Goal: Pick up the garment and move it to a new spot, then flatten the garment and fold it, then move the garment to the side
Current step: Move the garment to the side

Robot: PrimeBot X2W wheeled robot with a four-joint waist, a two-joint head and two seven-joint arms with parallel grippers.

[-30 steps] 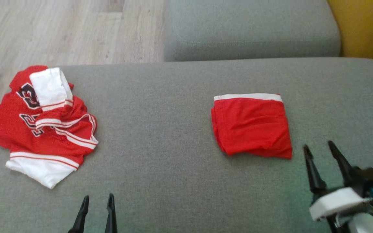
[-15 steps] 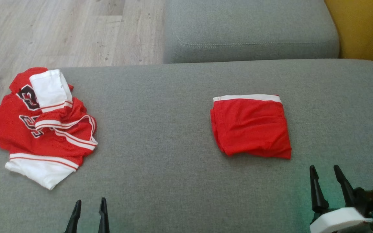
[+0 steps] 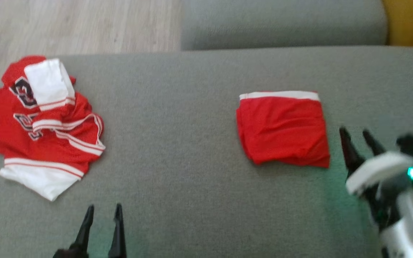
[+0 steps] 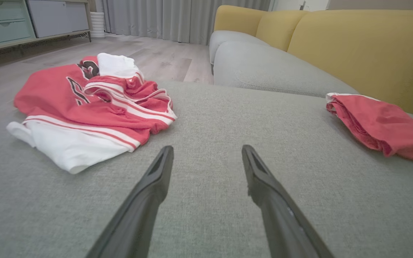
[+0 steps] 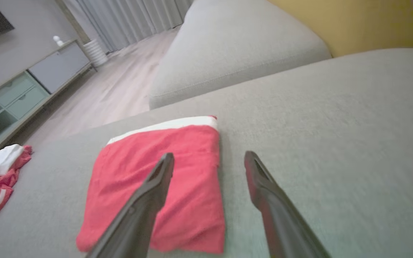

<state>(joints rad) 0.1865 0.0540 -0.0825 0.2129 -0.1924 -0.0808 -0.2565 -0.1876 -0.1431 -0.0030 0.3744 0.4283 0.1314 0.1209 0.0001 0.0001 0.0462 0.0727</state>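
While both arms hover low over the grey sofa seat (image 3: 177, 150), neither carries anything. The left tool (image 3: 104, 206), nearest the robot, has its two fingers spread above bare upholstery. The right tool (image 3: 354, 130) is likewise spread and pinches nothing, its tips just beside the right edge of the folded red garment (image 3: 283, 130).

That garment lies flat on the seat, right of centre. It is a tidy rectangle with a white band along its far edge and its stacked layers showing along the left side. Since it is already folded, it looks ready for the last step, the move to the side.

It appears to be thin, soft cloth, light and limp. A pinch on the top layer alone would probably let the fold fall open. The safer hold is through all the layers at the near right corner, keeping it low.

Well apart to the left, a crumpled red-and-white jersey (image 3: 41, 125) sits at the seat's edge. Beyond lie a second grey cushion (image 3: 281, 21), a wooden floor (image 3: 77, 25) and a yellow backrest (image 3: 411, 18).
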